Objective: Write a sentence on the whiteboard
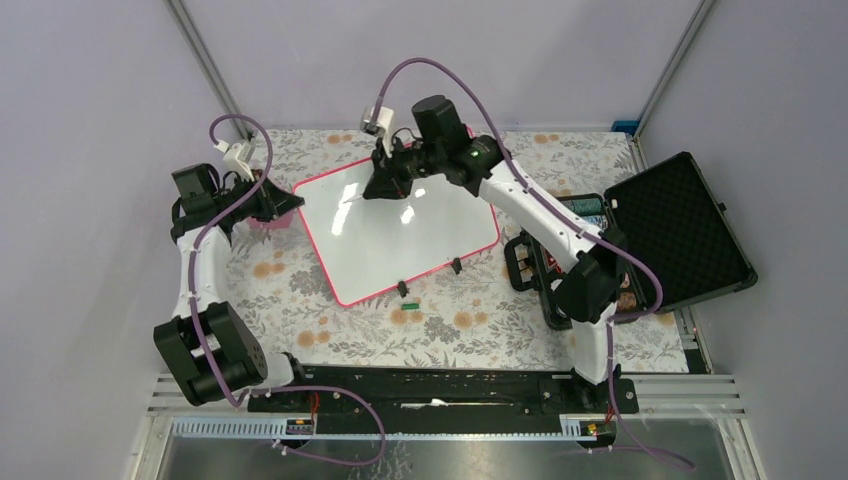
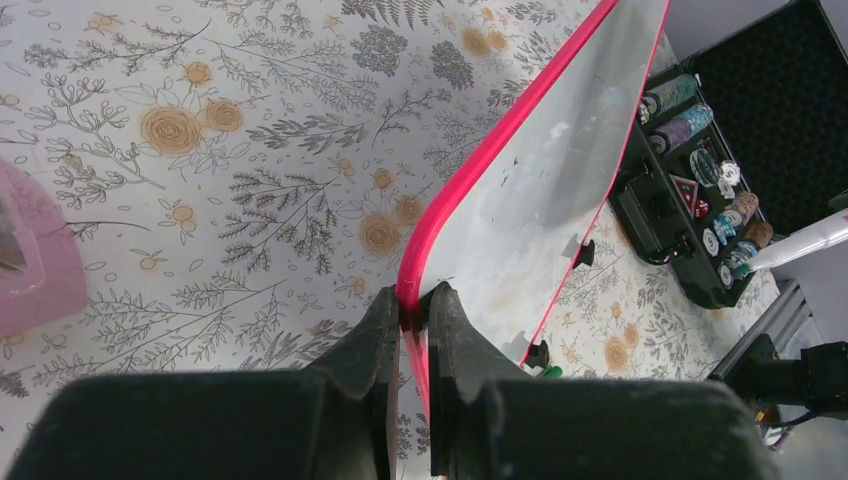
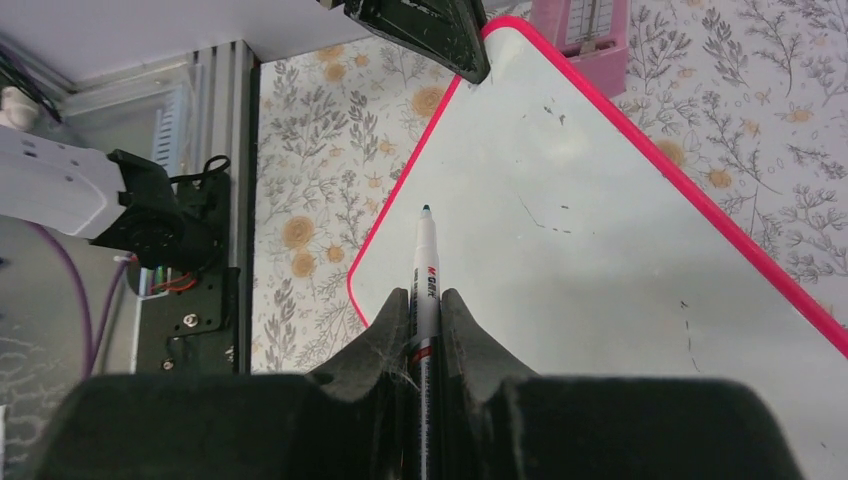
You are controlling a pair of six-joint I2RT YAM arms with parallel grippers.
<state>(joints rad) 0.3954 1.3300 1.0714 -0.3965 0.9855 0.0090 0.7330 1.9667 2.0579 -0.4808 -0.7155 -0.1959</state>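
The left pincer (image 2: 408,318) is clenched on the whiteboard (image 2: 520,190) rim near a corner, plain only in its wrist view. The right pincer (image 3: 425,320) grasps a marker (image 3: 425,250) over the board, its red label perhaps "Gxin".

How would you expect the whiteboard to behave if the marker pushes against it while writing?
The whiteboard looks thin and stiff, so it probably won't flex. Its glossy face may let the marker tip skate. It might slide on the tablecloth, though the left gripper pinching its frame should steady it.
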